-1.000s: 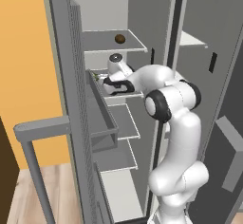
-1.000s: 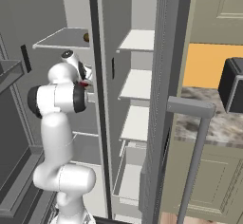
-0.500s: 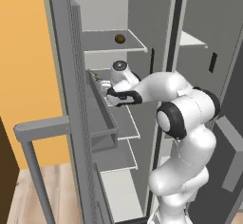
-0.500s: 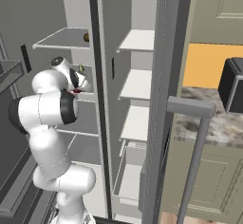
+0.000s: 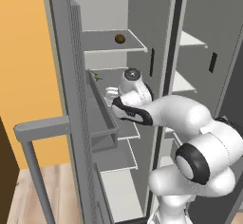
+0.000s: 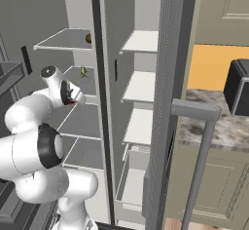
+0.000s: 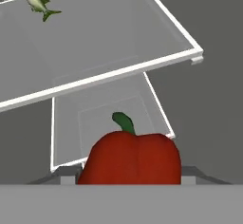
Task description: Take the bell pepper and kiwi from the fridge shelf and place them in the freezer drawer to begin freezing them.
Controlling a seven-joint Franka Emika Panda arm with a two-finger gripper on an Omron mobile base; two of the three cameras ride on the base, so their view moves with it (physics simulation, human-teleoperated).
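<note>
Gripper (image 7: 129, 182) grips bell pepper (image 7: 130, 159) below shelf (image 7: 109, 76) bearing fish (image 7: 38, 2).

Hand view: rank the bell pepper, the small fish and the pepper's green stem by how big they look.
1. bell pepper, though it sits closest to the camera.
2. small fish.
3. green stem.

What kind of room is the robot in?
Most likely a kitchen. The robot stands at a tall grey fridge with both doors open and white shelves inside. A small brown kiwi sits on the top shelf, a glossy red bell pepper is at its claw, and a speckled stone countertop is nearby.
</note>
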